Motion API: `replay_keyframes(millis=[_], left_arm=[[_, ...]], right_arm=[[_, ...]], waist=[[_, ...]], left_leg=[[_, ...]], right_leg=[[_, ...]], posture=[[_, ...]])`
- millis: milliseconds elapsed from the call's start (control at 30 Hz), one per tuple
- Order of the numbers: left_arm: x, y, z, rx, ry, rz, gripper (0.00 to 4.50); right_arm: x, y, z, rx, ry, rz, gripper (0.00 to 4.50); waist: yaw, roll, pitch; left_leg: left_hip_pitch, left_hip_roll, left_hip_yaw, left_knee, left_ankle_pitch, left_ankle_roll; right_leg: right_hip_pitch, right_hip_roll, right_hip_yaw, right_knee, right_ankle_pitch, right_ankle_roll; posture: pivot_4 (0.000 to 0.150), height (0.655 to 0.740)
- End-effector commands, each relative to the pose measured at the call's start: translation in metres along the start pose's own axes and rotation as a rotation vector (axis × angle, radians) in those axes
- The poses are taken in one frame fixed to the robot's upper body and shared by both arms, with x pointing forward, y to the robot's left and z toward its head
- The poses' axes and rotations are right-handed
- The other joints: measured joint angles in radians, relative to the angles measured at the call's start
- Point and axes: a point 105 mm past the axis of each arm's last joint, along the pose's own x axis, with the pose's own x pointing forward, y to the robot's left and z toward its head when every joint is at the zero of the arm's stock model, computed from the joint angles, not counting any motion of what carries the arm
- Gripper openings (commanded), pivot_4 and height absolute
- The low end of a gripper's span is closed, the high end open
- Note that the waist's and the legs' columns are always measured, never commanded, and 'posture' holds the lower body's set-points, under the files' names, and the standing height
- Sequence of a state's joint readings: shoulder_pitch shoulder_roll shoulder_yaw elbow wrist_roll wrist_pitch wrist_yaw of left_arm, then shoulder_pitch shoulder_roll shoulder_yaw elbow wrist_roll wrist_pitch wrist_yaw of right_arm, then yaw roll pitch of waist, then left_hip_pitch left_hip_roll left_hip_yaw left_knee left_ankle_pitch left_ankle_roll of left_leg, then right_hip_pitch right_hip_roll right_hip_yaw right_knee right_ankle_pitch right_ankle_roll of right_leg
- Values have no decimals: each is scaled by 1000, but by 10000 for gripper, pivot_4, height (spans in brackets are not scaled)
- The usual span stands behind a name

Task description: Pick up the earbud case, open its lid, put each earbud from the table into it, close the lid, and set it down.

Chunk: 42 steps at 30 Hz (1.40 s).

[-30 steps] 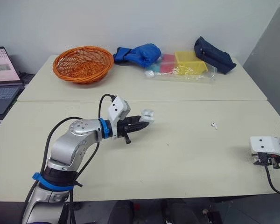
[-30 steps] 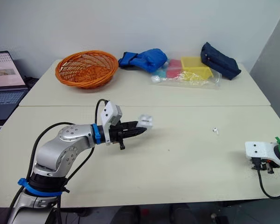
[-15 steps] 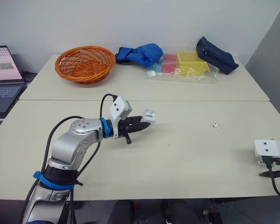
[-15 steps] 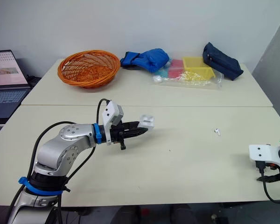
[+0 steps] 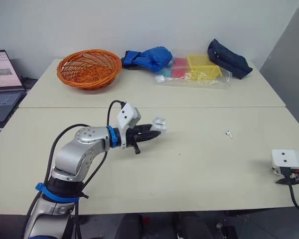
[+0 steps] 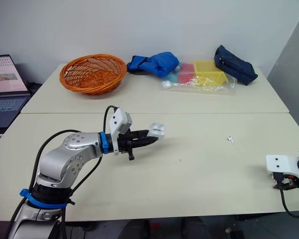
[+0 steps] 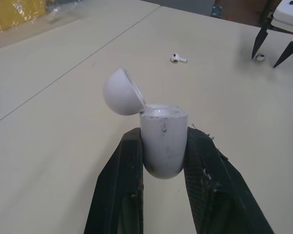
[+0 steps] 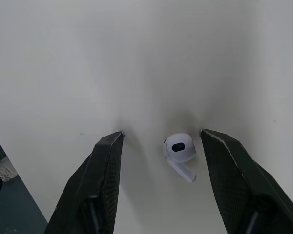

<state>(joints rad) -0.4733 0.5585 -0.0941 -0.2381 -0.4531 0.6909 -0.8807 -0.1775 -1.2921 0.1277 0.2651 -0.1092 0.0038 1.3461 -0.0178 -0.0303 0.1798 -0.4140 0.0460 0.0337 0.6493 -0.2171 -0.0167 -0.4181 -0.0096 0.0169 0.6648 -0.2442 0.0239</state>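
Well to the right of the earbud case [image 7: 162,141], at the table [image 5: 199,169] edge, the right gripper [image 8: 161,134] is standing with its fingers [image 8: 102,170] spread wide, straddling one earbud [image 8: 178,148] lying flat. The left gripper [image 5: 154,129] is clamping the case's lower body above the table, lid hinged open. A second earbud [image 5: 229,133] is lying between case and right gripper, apart from both. Judged by its look, each earbud is going to handle as light, hard and glossy, prone to squirting from the grip. Take hold across the bulbous head, not the thin stem, closing slowly.
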Motion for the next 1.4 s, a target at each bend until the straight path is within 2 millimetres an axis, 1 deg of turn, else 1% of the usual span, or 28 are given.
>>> replay_keyframes(millis=[33,367,467,533,600,767,800,867,900,933,967,1000,1033,1067,1100,1133,1167,1200,1233,1300,1333,1367,1400], left_arm=[[-1,-4,10,34,-27,-8,7511],[-1,-4,11,36,-29,-8,7511],[-1,-4,11,36,-30,-10,7511],[-1,-4,11,32,-30,-13,7511],[-1,-6,10,33,-28,-22,7511],[-1,-7,12,32,-33,-25,7511],[-1,-7,11,33,-32,-24,7511],[-1,-7,11,33,-32,-23,7511],[-1,-7,12,34,-42,-24,7511],[-1,-7,13,35,-50,-24,7511],[-1,-7,15,33,-69,-24,7511],[0,-7,17,30,-82,-24,7511],[1,-6,20,28,-104,-21,7511],[4,-3,26,15,-156,-5,7511],[7,2,33,23,-214,22,7511],[9,5,38,28,-253,42,7511],[11,10,46,26,-307,69,7511],[13,14,53,22,-351,96,7511],[15,18,59,30,-383,114,7511],[17,21,64,44,-410,130,7511],[19,25,67,73,-429,163,7511],[23,26,74,109,-471,194,7511],[26,27,79,135,-501,216,7511]], right_arm=[[-5,-5,-3,3,15,-26,25103],[-3,-8,-3,2,13,-42,25103],[-2,-7,-3,4,11,-41,18770],[-2,-7,-2,3,6,-40,12031],[-1,-7,2,5,-8,-40,4373],[-1,-7,4,16,-24,-41,4040],[-2,-7,7,17,-37,-44,4040],[-6,-7,19,11,-84,-35,4040],[-13,-12,46,64,-196,-51,4040],[-19,-13,66,102,-276,-48,4040],[-28,-17,92,160,-390,-55,4040],[-35,-18,110,199,-460,-50,4040],[-46,-28,133,271,-582,-95,4040],[-67,-44,168,397,-796,-153,4040],[-91,-59,196,535,-988,-199,4040],[-106,-64,214,636,-1104,-193,4040],[-121,-69,227,728,-1216,-200,4040],[-134,-72,235,795,-1312,-221,4040],[-142,-75,241,844,-1384,-241,4040],[-149,-77,248,905,-1456,-263,4040],[-153,-77,255,937,-1500,-279,4040],[-157,-72,270,973,-1571,-267,4040],[-159,-68,280,1008,-1617,-251,4040]], waist=[[0,0,0],[0,0,0],[-1,0,0],[-2,0,0],[-4,0,0],[-8,0,0],[-9,0,0],[-9,0,0],[-12,0,0],[-15,0,0],[-19,0,0],[-20,1,0],[-21,1,0],[-25,-1,1],[-24,0,1],[-27,0,1],[-21,0,1],[-13,0,1],[0,0,1],[28,-2,0],[33,-2,0],[34,-2,0],[33,-1,0]], left_leg=[[0,0,0,0,0,0],[0,0,0,0,0,0],[0,0,0,1,0,0],[0,0,0,1,0,0],[0,0,0,2,0,0],[10,0,1,0,0,0],[12,0,1,0,0,0],[14,0,1,-1,0,0],[14,0,1,-1,0,0],[14,1,0,-2,0,0],[15,1,-1,-2,0,0],[16,1,-2,-3,0,0],[16,1,-3,-2,0,0],[16,1,-3,-3,0,0],[17,2,-4,-3,0,0],[16,2,-6,-1,0,-1],[16,2,-8,-2,4,-6],[14,1,-9,-2,6,-10],[13,1,-7,-3,7,-13],[11,2,-9,-3,7,-13],[11,2,-10,-4,7,-13],[11,1,-9,-4,7,-13],[10,1,-7,-4,7,-12]], right_leg=[[0,0,0,0,0,0],[0,0,0,0,0,0],[0,0,0,0,0,0],[0,0,1,0,0,0],[1,0,0,0,0,0],[11,0,1,-1,0,0],[12,0,1,-1,0,0],[13,0,1,-1,-1,-1],[13,0,1,0,0,-1],[13,0,1,0,0,-1],[13,1,2,0,0,-1],[13,1,3,1,0,-1],[12,2,3,1,1,-1],[12,2,3,2,1,-1],[12,3,3,2,2,-3],[12,4,3,2,4,-4],[10,4,4,4,5,-5],[7,4,3,9,4,-5],[6,3,2,12,3,-6],[6,3,-2,14,1,-10],[6,3,-4,13,0,-11],[6,3,-3,12,0,-12],[6,2,-3,12,0,-12]], posture=[[1500,7400],[1500,7400],[1500,7400],[1500,7400],[1500,7400],[1500,7400],[1500,7400],[1500,7400],[1500,7400],[1500,7400],[1500,7400],[1500,7400],[1500,7400],[1500,7400],[1500,7400],[1500,7400],[1500,7400],[1500,7400],[1500,7400],[1500,7400],[1500,7400],[1500,7400],[1500,7400]])
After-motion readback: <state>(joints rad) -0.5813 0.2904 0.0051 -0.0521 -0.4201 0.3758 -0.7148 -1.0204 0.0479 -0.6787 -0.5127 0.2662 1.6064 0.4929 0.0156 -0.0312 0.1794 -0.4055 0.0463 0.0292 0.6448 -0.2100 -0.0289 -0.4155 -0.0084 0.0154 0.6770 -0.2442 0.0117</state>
